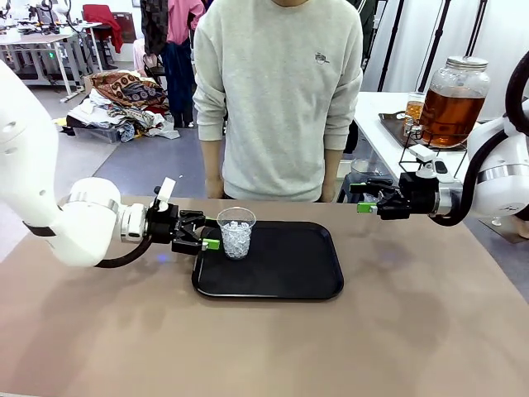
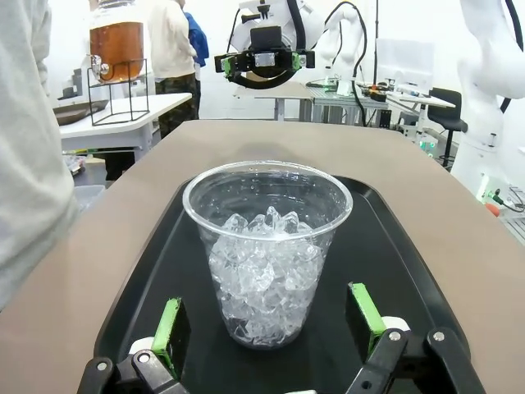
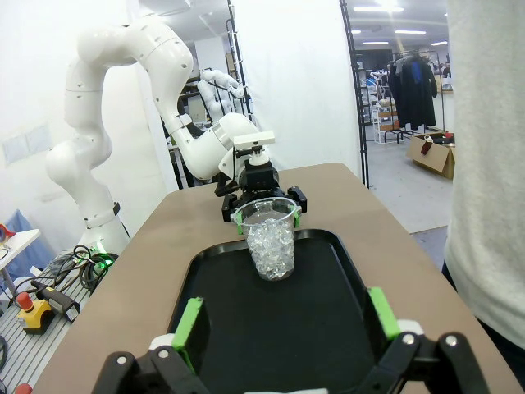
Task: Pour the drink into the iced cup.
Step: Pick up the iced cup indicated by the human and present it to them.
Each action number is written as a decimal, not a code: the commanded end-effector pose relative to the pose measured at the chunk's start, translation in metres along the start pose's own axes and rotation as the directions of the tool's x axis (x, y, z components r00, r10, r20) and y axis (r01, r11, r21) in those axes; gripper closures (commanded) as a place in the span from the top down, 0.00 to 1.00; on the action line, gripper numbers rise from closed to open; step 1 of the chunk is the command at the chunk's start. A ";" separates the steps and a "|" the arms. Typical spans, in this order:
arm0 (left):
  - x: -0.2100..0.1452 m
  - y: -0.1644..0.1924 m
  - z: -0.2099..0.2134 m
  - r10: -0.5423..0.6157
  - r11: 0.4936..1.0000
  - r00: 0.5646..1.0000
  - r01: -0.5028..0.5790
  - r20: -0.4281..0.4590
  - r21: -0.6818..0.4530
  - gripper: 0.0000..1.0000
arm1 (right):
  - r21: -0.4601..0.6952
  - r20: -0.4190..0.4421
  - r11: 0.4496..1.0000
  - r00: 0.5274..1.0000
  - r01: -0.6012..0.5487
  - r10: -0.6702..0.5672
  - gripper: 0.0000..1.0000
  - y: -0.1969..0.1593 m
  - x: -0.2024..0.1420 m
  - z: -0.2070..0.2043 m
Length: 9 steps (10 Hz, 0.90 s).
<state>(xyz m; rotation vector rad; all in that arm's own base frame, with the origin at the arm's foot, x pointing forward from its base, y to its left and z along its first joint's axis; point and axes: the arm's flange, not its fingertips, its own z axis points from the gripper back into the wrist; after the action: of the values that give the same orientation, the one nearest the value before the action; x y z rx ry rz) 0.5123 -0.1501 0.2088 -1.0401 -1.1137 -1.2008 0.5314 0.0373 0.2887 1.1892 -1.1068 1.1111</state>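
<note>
Across the brown table (image 1: pixel 99 331) a person (image 1: pixel 277 99) in a pale sweatshirt stands at the far edge, hands down. Off to the robot's right, on a wire stand on a separate side table, sits the lidded glass jar (image 1: pixel 452 99) holding the drink (image 1: pixel 450 116), well apart from the iced cup. It looks heavy, smooth and breakable, so it is likely better drawn from its small tap than lifted. On the black tray (image 1: pixel 281 273) stands the iced cup (image 1: pixel 236 231), upright near the tray's left end. It is thin clear plastic that would buckle if squeezed, so it is best held gently around its lower wall. The left gripper (image 1: pixel 208 231) is just short of the cup with jaws wide, its pads (image 2: pixel 171 332) clear of the wall. The right gripper (image 1: pixel 361 197) hangs open and empty above the table beyond the tray's right end.
</note>
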 end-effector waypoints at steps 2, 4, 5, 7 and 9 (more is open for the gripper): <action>-0.002 0.005 -0.013 -0.015 1.000 1.000 0.014 0.025 0.024 1.00 | 0.002 -0.003 1.000 1.000 0.001 -0.001 1.00 -0.001 0.003 -0.002; -0.003 0.006 -0.017 -0.013 1.000 1.000 0.012 0.021 0.019 1.00 | 0.002 -0.003 1.000 1.000 0.001 -0.001 1.00 -0.001 0.003 -0.002; -0.003 0.006 -0.019 -0.010 1.000 1.000 0.010 0.017 0.017 1.00 | 0.002 -0.003 1.000 1.000 0.001 -0.001 1.00 -0.001 0.003 -0.002; -0.004 0.006 -0.024 -0.008 1.000 1.000 0.008 0.013 0.006 1.00 | 0.002 -0.003 1.000 1.000 0.001 -0.001 1.00 -0.001 0.003 -0.002; -0.003 0.006 -0.029 -0.007 1.000 1.000 0.007 0.009 -0.001 1.00 | 0.002 -0.003 1.000 1.000 0.001 -0.001 1.00 -0.001 0.003 -0.002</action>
<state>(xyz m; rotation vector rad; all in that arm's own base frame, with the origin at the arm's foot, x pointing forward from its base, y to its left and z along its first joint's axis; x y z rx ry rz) 0.5175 -0.1699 0.2025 -1.0580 -1.1113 -1.2115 0.5314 0.0373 0.2887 1.1892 -1.1068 1.1111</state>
